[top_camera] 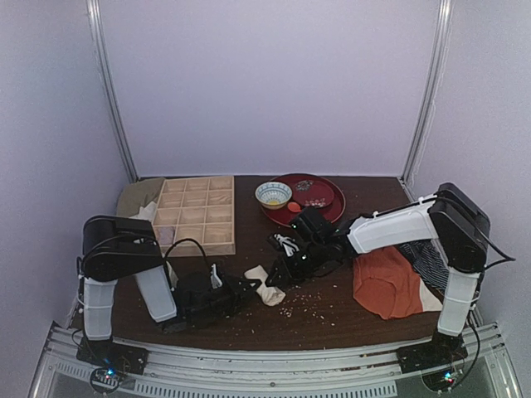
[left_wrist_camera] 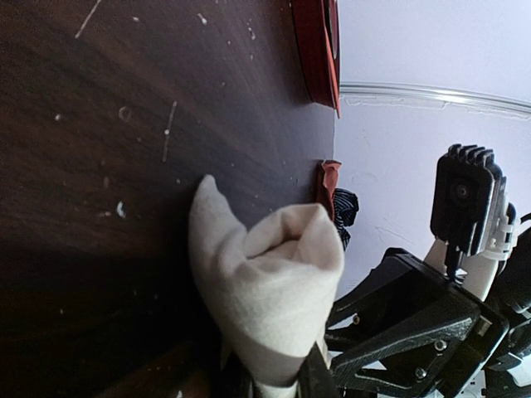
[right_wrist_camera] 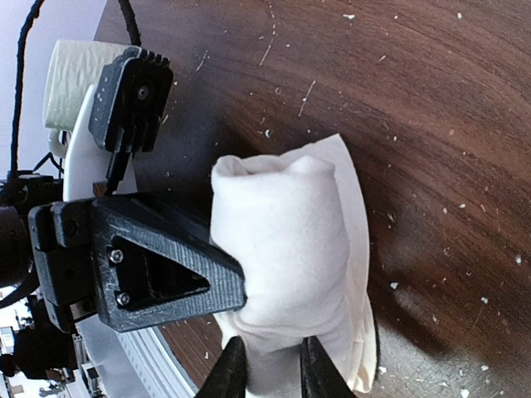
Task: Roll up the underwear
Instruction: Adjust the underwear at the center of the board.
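**Two pincers, one roll, and the fingertips cut off**

Tough viewing from overhead: the two black heads crowd together and mask where fingers meet cloth. Each wrist camera crops its own fingertips at the bottom edge. The underwear [right_wrist_camera: 282,240], a tight cream roll lying on the table [right_wrist_camera: 448,99], stretches out ahead of the right pincer [right_wrist_camera: 270,377]. Its jaws stand narrow, pinching the roll's near end. The left pincer [left_wrist_camera: 274,383] comes in from the right one's left side, jaws just as narrow, the roll pressed between them.
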Controlling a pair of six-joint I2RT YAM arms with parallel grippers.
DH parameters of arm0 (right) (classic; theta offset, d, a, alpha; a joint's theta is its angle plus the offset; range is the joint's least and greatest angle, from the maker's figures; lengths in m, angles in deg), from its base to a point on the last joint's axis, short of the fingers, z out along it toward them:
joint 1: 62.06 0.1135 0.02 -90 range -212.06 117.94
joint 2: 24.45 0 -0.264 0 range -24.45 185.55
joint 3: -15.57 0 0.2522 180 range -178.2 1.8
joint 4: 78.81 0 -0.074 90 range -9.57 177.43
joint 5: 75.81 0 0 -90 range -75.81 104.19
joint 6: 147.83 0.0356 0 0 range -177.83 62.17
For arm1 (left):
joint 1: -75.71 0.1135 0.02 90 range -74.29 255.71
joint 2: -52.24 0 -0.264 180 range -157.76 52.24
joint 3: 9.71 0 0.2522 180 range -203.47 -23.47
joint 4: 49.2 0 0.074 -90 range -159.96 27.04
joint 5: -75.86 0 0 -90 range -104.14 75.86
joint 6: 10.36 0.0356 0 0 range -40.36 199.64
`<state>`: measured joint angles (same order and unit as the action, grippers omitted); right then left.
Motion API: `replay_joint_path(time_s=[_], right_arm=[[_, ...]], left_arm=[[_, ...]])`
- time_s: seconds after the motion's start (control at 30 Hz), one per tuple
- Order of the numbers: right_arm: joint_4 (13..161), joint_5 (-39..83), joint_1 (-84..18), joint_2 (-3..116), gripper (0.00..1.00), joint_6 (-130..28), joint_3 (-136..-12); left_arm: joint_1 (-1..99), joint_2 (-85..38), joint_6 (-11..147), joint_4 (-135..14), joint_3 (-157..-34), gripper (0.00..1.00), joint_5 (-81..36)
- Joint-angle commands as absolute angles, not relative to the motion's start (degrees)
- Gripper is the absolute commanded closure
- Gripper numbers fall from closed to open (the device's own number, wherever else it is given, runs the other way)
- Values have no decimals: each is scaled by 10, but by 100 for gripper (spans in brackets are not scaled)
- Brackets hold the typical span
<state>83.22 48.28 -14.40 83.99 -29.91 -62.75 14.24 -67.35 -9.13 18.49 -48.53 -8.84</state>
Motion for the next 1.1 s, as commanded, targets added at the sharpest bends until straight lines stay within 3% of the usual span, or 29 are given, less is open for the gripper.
replay_joint_path(time_s=[0.0, 0.27, 0.37, 0.57, 0.63, 0.77, 1.07], right_arm=[[847, 474, -156, 850, 81, -278, -641], [815, 464, -156, 876, 81, -282, -655], [801, 467, -156, 891, 87, -282, -662], [811, 491, -154, 905, 91, -294, -649], [815, 505, -154, 907, 87, -300, -642], [824, 503, -153, 884, 69, -309, -620], [795, 485, -156, 812, 65, -315, -619]], left_arm=[[140, -690, -88, 165, -483, 86, -110], [141, -694, -89, 161, -489, 86, -114], [142, -695, -88, 161, -490, 84, -115], [144, -698, -86, 160, -495, 75, -121], [144, -701, -88, 158, -499, 77, -122], [145, -702, -92, 150, -499, 92, -125], [146, -701, -96, 148, -497, 91, -125]])
